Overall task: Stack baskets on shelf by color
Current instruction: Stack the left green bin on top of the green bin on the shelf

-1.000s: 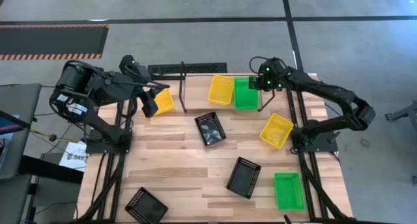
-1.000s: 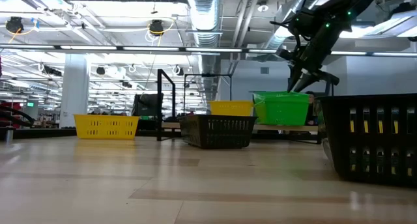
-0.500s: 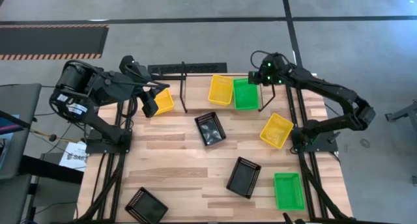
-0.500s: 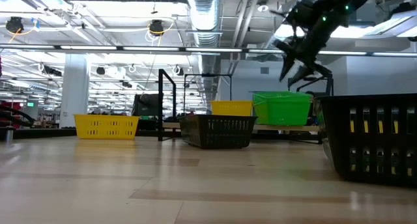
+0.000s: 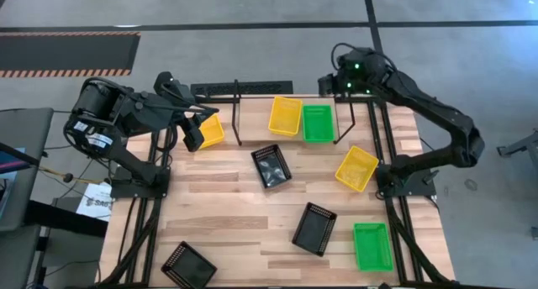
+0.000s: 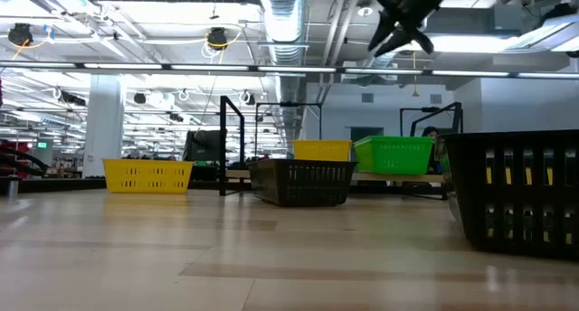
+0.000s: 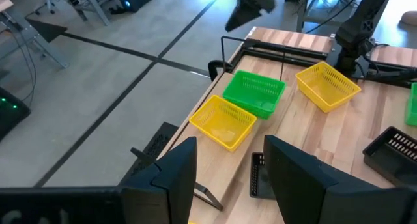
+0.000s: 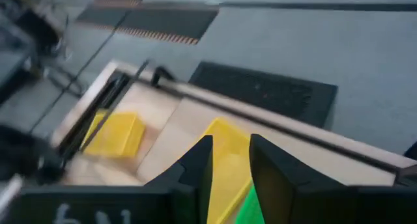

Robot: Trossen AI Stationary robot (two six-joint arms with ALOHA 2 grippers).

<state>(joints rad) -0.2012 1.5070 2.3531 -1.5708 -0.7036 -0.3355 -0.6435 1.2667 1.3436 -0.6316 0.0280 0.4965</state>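
On the shelf (image 5: 252,123) at the table's far edge, a yellow basket (image 5: 284,115) and a green basket (image 5: 318,123) rest on their bottoms, side by side. My right gripper (image 5: 332,81) hangs high above the shelf's far right corner, well over the green basket (image 6: 394,155). It is open, with a narrow gap and nothing in it (image 8: 229,168). My left gripper (image 7: 228,178) waits open at the far left, above another yellow basket (image 5: 211,131) that sits on the table.
Loose on the tabletop lie a black basket (image 5: 271,165) in the middle, a yellow basket (image 5: 356,168) at the right, a black basket (image 5: 314,228), a green basket (image 5: 372,245) at the near right and a black basket (image 5: 187,265) at the near left.
My right gripper has risen from the green basket's far right corner, gone toward the table's far edge and rolled at the wrist. The green basket stays on the shelf and now sits lower, beside the yellow one.
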